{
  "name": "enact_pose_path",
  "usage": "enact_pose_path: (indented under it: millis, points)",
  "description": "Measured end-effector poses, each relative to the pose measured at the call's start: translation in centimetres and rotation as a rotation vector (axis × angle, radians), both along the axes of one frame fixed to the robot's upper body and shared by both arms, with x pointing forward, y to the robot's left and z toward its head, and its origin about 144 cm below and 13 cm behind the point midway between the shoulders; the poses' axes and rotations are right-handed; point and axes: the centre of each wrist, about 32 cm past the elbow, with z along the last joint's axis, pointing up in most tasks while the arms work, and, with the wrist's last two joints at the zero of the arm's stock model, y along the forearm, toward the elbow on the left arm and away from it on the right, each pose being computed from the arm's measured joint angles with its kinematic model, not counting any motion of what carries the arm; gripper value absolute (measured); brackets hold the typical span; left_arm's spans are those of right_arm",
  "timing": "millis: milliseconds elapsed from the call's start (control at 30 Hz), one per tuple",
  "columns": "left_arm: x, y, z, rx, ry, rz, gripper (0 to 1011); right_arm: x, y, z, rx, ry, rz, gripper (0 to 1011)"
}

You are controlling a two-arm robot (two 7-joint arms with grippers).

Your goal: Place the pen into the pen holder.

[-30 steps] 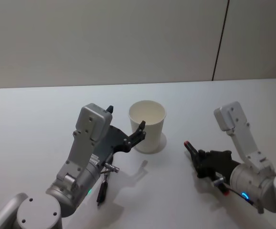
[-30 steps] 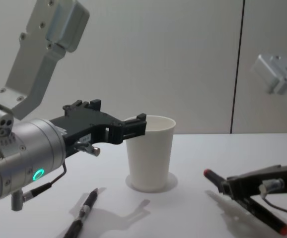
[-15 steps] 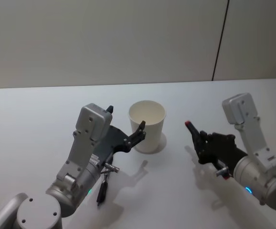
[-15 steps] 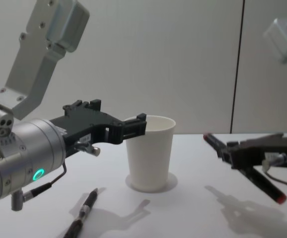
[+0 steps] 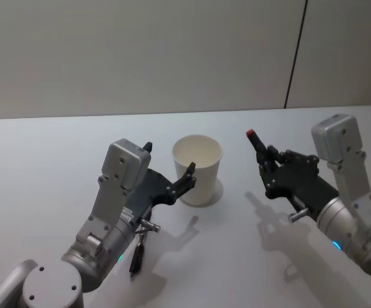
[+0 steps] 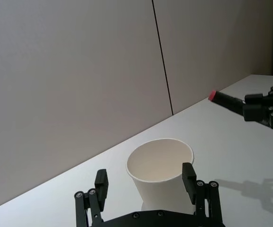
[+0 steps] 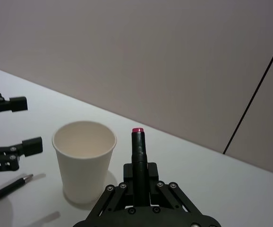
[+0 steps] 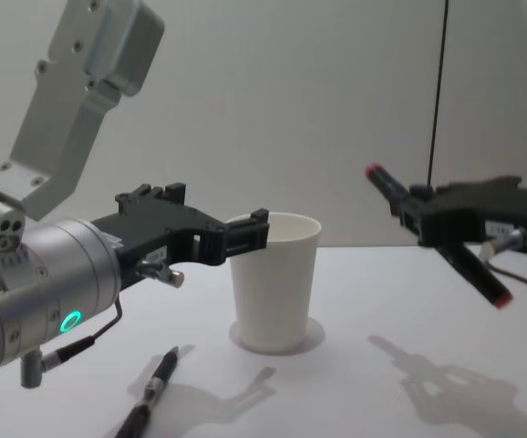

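The pen holder (image 5: 198,172) is a white paper cup standing upright at the table's middle (image 8: 275,285) (image 6: 159,171) (image 7: 83,163). My right gripper (image 5: 270,172) is shut on the pen (image 5: 257,142), a black marker with red ends. It holds the pen tilted in the air to the right of the cup, upper end above rim height (image 8: 384,182) (image 7: 138,144). My left gripper (image 5: 169,160) is open just left of the cup. Its fingers (image 6: 188,174) stand to either side of the near wall and hold nothing.
A second, slim black pen (image 5: 136,253) lies on the white table (image 5: 38,160) under my left arm, also seen from the chest (image 8: 149,397). A grey wall stands behind the table. Bare table lies right of the cup and beneath the right gripper.
My right gripper has lifted the pen from just above the table to above the cup's rim height. The left arm and the cup have not moved.
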Motion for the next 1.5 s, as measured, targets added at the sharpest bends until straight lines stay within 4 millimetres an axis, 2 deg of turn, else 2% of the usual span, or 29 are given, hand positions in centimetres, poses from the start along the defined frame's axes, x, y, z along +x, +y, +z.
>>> enact_pose_path:
  millis: [333, 633, 900, 1067, 1267, 1500]
  points:
    - [0.0, 0.0, 0.0, 0.0, 0.0, 0.0, 1003, 0.7, -0.2, 0.2, 0.025, -0.159, 0.052, 165]
    - [0.0, 0.0, 0.0, 0.0, 0.0, 0.0, 1003, 2.2, -0.1, 0.6, 0.05, -0.307, 0.119, 165]
    - [0.0, 0.0, 0.0, 0.0, 0.0, 0.0, 1003, 4.6, 0.2, 1.0, 0.076, -0.429, 0.196, 165]
    - [0.0, 0.0, 0.0, 0.0, 0.0, 0.0, 1003, 7.2, 1.0, 1.3, 0.103, -0.502, 0.265, 165]
    - [0.0, 0.0, 0.0, 0.0, 0.0, 0.0, 1002, 9.1, 1.9, 1.4, 0.122, -0.542, 0.318, 165]
    - [0.0, 0.0, 0.0, 0.0, 0.0, 0.0, 1003, 10.4, 2.8, 1.3, 0.138, -0.547, 0.351, 165]
